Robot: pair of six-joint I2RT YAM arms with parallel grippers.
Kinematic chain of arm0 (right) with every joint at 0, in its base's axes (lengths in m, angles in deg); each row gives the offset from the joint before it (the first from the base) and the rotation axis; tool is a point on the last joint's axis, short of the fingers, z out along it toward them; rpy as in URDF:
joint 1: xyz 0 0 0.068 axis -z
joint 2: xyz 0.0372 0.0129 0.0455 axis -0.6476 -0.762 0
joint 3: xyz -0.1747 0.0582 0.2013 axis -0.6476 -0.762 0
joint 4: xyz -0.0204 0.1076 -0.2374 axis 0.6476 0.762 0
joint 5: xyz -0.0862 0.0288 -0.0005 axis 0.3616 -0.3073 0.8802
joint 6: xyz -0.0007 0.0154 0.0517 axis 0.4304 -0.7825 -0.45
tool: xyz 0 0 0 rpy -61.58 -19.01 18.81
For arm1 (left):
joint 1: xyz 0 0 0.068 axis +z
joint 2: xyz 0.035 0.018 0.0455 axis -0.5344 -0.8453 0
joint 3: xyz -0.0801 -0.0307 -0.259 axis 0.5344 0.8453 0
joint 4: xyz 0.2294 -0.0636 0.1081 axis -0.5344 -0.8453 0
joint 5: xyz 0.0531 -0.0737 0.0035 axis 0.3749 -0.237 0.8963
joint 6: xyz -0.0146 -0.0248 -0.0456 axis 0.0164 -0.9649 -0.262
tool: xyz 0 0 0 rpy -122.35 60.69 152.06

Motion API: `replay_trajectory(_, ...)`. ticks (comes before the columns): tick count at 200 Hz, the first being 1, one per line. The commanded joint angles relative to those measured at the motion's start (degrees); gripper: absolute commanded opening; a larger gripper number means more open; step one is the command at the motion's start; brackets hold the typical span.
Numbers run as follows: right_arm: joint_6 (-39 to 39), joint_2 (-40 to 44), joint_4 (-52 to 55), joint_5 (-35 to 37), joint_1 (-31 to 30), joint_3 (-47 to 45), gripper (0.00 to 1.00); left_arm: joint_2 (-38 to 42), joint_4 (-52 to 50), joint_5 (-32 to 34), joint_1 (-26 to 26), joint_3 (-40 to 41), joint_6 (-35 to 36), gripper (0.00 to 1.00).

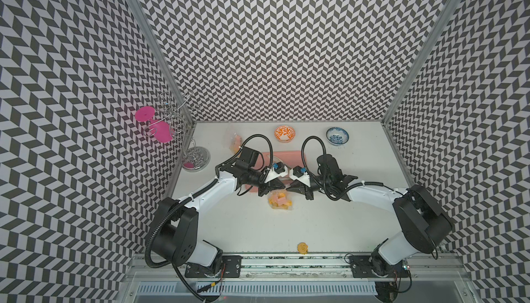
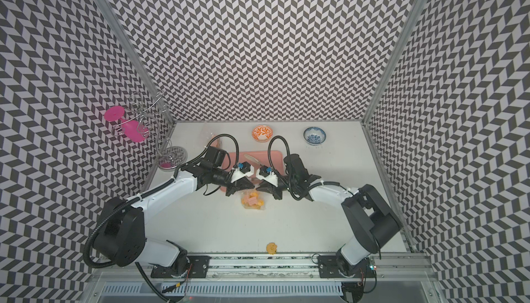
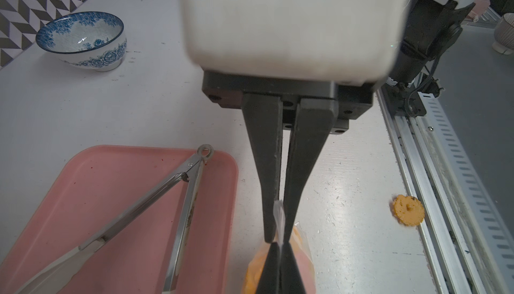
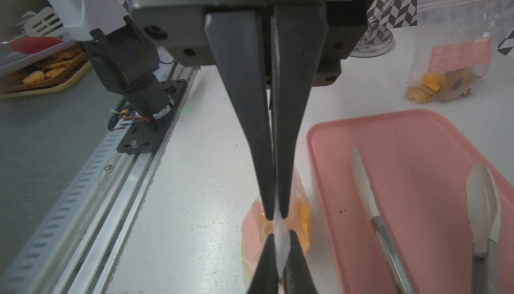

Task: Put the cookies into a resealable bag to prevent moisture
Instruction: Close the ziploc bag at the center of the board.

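Pinching the bag's top strip from both sides

White, scuffed tabletop (image 1: 329,215), walled on three sides by black-and-white herringbone panels (image 1: 286,43), with an aluminium rail (image 1: 286,261) along the near edge. At the back stand an orange bowl (image 1: 284,133) and a blue bowl (image 1: 337,136). A wire rack (image 1: 196,155) carrying pink glasses (image 1: 160,131) fills the back left corner, and a second bag (image 4: 450,64) with a few biscuits sits near it. Mid-table lies a pink tray (image 3: 111,195) with tongs (image 3: 144,201) on it.

Just in front of the tray's near edge is the resealable bag (image 1: 280,199), with the yellow-orange cookies (image 2: 252,202) heaped in its lower part. My left claw (image 3: 279,237) is clamped on the bag's top strip. My right claw (image 4: 276,217) is clamped on the same strip, nearly tip to tip with the left (clear plastic shows pressed flat between both pairs of fingers). That strip runs left to right between my claws, along the tray's edge. The bag's long axis goes from the pinched mouth, uppermost, to the filled bottom, lower and toward the rail. Whether the bottom rests on the table I cannot tell. One round cookie (image 1: 303,248) lies loose beside the rail, well apart from the bag.
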Motion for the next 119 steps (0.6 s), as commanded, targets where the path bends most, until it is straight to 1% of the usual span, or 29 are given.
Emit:
replay_trajectory(1,-1.07,0.26,-3.85,-1.68,0.29,0.7,0.11,-0.32,-1.26,-1.88,0.21,-1.69,0.88,0.04)
replay_trajectory(31,-1.49,0.33,-3.91,-1.51,0.54,0.25,0.05,-0.29,-1.32,-2.41,0.23,-1.64,0.83,0.07)
replay_trajectory(39,-1.55,0.56,-3.91,-1.42,0.62,0.17,0.04,-0.35,-1.37,-2.04,0.17,-1.49,0.91,0.09)
replay_trajectory(43,-1.59,0.73,-3.95,-1.42,0.69,0.04,0.04,-0.38,-1.36,-1.59,0.19,-1.34,0.93,0.11)
replay_trajectory(58,-2.21,1.12,-4.09,-1.79,0.99,0.0,0.01,-0.34,-1.11,0.49,0.25,-0.89,0.84,0.28)
replay_trajectory(70,-2.35,1.3,-4.07,-2.13,1.16,-0.01,0.01,-0.52,-0.92,2.35,0.24,-0.84,0.88,0.34)
replay_trajectory(84,-2.46,1.32,-4.06,-2.36,1.34,-0.1,0.01,-1.23,-1.39,3.62,0.22,-1.57,1.48,0.34)
replay_trajectory(102,-2.63,1.31,-3.96,-2.97,1.43,0.07,0.01,-2.61,-2.19,3.65,0.18,-2.72,1.89,0.33)
replay_trajectory(119,-2.84,1.46,-4.2,-3.26,1.43,0.16,0.01,-3.74,-2.66,2.9,0.08,-3.75,1.97,0.28)
